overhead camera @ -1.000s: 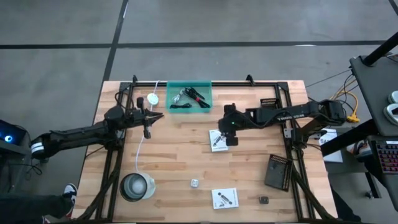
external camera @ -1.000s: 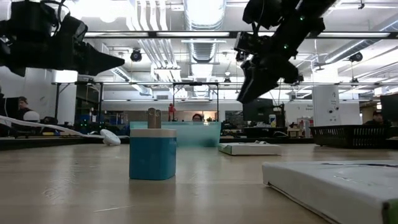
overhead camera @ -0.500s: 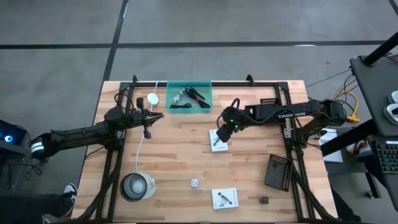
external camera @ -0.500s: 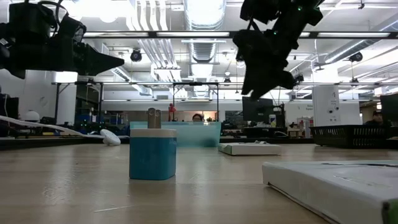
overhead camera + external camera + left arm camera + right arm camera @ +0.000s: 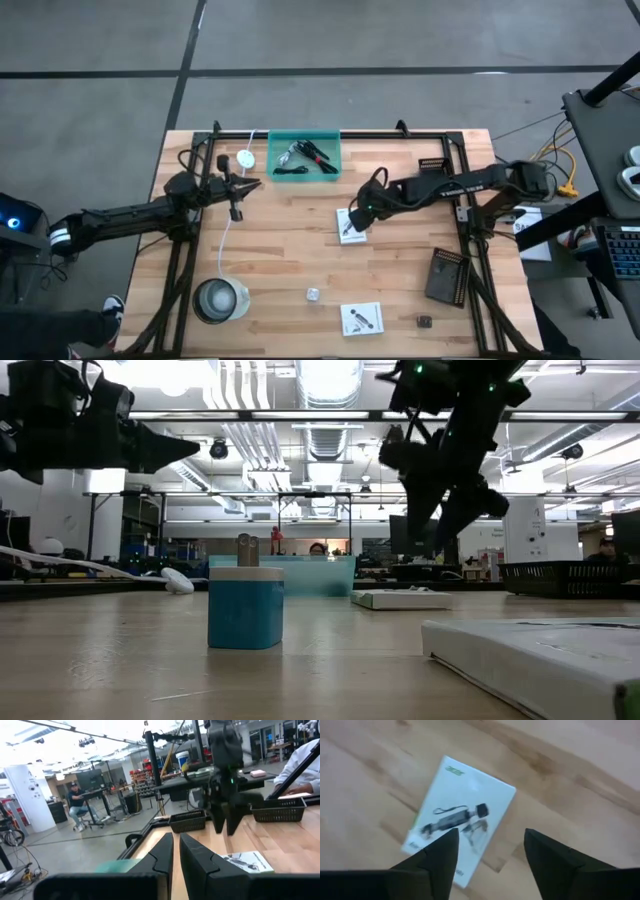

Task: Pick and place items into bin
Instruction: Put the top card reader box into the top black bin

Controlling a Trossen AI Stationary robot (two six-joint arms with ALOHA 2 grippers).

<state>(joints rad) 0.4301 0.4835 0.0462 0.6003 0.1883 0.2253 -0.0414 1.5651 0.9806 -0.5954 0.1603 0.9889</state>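
The teal bin [image 5: 304,155] sits at the table's far middle with black and white cables in it. A white printed card [image 5: 350,226] lies flat on the wood right of centre. My right gripper [image 5: 490,855] hangs open above it, pointing steeply down, with one finger over the card's edge and the other over bare wood, clear of the card [image 5: 460,837]. In the low view the right gripper [image 5: 445,520] is well above the tabletop. My left gripper [image 5: 250,186] is shut and level, left of the bin. A second card [image 5: 361,319] lies near the front edge.
A white round container [image 5: 221,299] stands front left. A white disc [image 5: 245,159] with its cord lies left of the bin. A black perforated basket [image 5: 447,276] is at the right, with a small blue block [image 5: 246,607] and a small black piece [image 5: 423,321] near the front.
My right gripper has rolled about its own axis above the card, shifted slightly toward the table's front right, and opened wider. The card has stayed where it was.
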